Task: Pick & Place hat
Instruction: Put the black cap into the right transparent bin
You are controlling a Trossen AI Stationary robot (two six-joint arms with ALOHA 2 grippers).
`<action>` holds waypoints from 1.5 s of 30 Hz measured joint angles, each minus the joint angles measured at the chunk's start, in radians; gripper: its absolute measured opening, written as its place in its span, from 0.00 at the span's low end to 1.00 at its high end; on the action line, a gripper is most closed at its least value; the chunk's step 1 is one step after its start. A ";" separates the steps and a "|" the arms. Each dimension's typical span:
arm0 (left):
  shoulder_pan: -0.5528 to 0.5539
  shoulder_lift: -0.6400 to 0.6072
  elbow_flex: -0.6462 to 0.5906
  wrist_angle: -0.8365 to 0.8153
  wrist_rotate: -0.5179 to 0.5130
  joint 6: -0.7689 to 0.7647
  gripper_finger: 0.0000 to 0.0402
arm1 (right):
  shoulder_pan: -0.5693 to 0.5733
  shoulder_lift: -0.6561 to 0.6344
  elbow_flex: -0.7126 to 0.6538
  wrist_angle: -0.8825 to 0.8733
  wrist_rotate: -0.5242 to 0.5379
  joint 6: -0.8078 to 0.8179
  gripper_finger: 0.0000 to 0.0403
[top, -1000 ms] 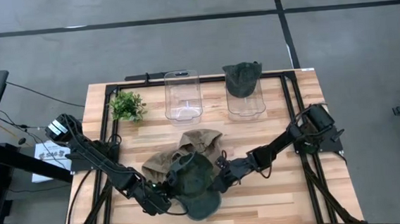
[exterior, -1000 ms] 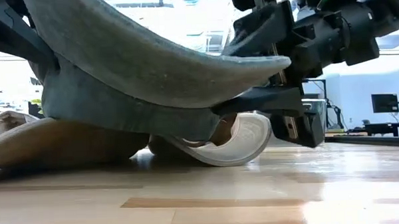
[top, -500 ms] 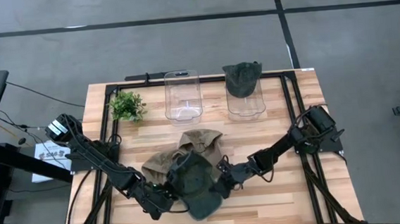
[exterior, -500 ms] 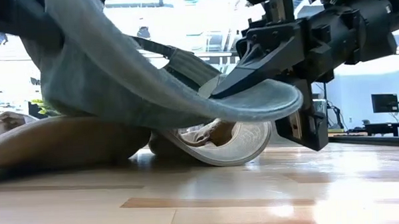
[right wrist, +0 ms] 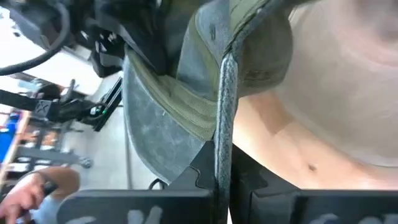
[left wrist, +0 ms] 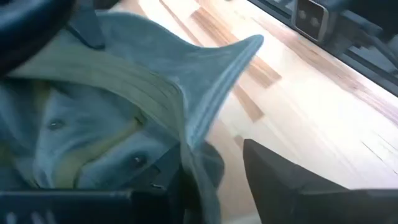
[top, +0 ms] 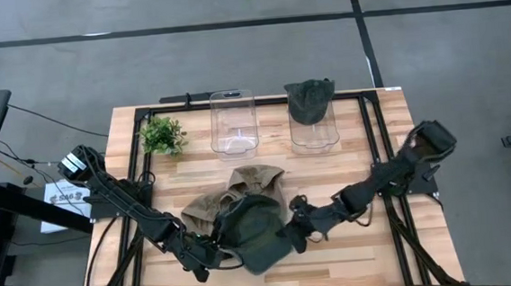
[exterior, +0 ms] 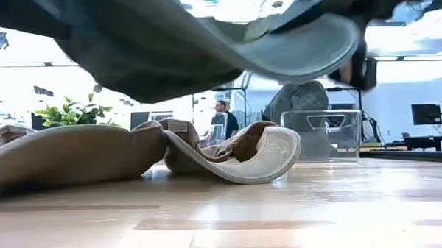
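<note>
A dark green hat point(top: 252, 229) hangs above two tan hats point(top: 234, 191) that lie on the wooden table point(top: 355, 154). The low view shows its brim point(exterior: 299, 47) well clear of them. My right gripper point(top: 290, 234) is at the green hat's right side, shut on its brim. My left gripper point(top: 211, 255) is at the hat's left side. Its fingers stand open in the left wrist view, with the brim's edge point(left wrist: 199, 124) between them. Another green hat point(top: 310, 99) sits on the right clear container point(top: 315, 137). My right gripper pinches the brim's edge point(right wrist: 222, 134) between its two fingers, on the hat's right side. It comes slanting down from the table's right. The hat is lifted off the tan hats and spreads away from the fingers toward the left arm. My left gripper has the brim's edge close by one finger point(left wrist: 171, 177); I cannot tell whether they touch.
An empty clear container point(top: 233, 122) stands at the far middle, left of the one with the hat. A small green plant point(top: 163, 134) stands at the far left. Bare boards lie to the right of the hats.
My right gripper has shut on the green hat's brim. It has then risen and drawn back toward the table's right edge, rolling as it went. The hat has come up off the tan hats; in the low view its brim now hangs high above them.
</note>
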 joint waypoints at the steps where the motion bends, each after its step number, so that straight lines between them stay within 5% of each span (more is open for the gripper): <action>1: 0.001 0.000 0.000 0.010 -0.009 0.000 0.37 | 0.010 -0.029 0.000 -0.036 0.026 -0.001 0.01; 11: 0.004 0.000 0.000 0.173 -0.205 0.036 0.38 | 0.109 -0.226 0.003 -0.470 0.310 0.152 0.00; 19: 0.007 -0.004 0.000 0.321 -0.468 0.188 0.38 | 0.114 -0.178 0.001 -0.507 0.289 0.224 0.00; 23: 0.013 -0.006 -0.001 0.458 -0.457 0.290 0.38 | 0.097 -0.104 -0.001 -0.432 0.213 0.191 0.00; 31: 0.010 -0.006 -0.001 0.733 -0.261 0.379 0.37 | 0.049 -0.021 -0.001 -0.386 0.220 0.165 0.00; 41: 0.025 -0.083 -0.001 0.760 -0.837 0.414 0.33 | 0.123 -0.112 -0.001 -0.254 0.518 -0.142 0.01; 45: 0.052 -0.160 -0.001 0.760 -0.886 0.414 0.29 | 0.167 -0.135 -0.001 -0.204 0.553 -0.261 0.00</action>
